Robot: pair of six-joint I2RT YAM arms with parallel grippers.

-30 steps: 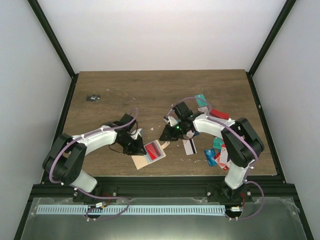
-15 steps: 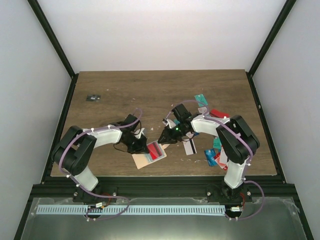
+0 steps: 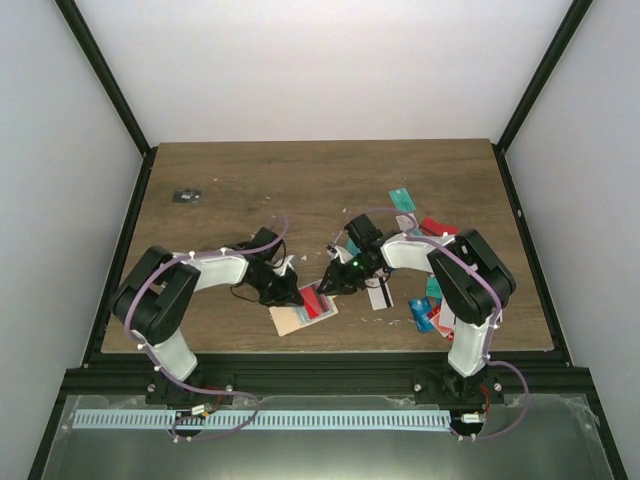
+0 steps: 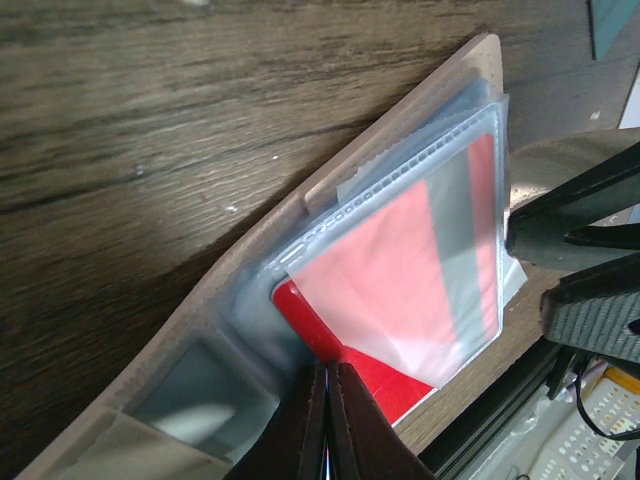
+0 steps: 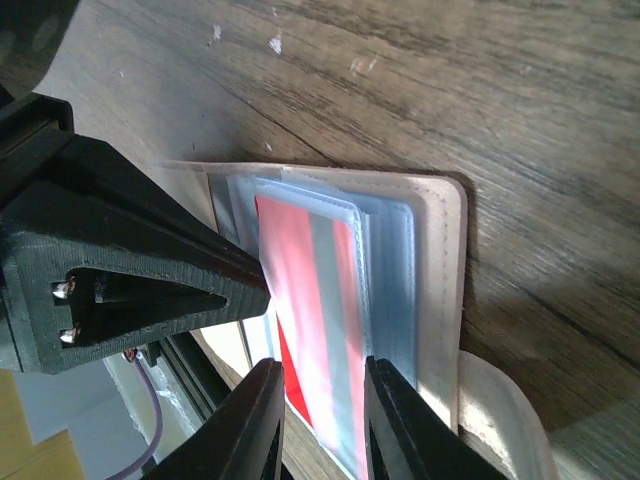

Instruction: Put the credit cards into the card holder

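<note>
Left gripper [image 4: 330, 375]: shut tight at the clear sleeve's edge; pinch cannot be confirmed.
Card holder [image 3: 285, 320]: laid open on the table [image 3: 240, 180], between both arms.
Red card [image 4: 400, 260]: mostly seated in the sleeve.
Right gripper [image 5: 320, 375]: slightly parted astride the card's end; hold cannot be told.
Loose cards [image 3: 428, 312]: scattered right, not yet loaded.
Progress: judged early.

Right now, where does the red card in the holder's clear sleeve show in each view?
Top external: red card just below centre.
Left wrist: red card centre-right, under the clear sleeve.
Right wrist: red card lower centre, in the clear sleeve.
Shared landmark: card holder tan rim.
</note>
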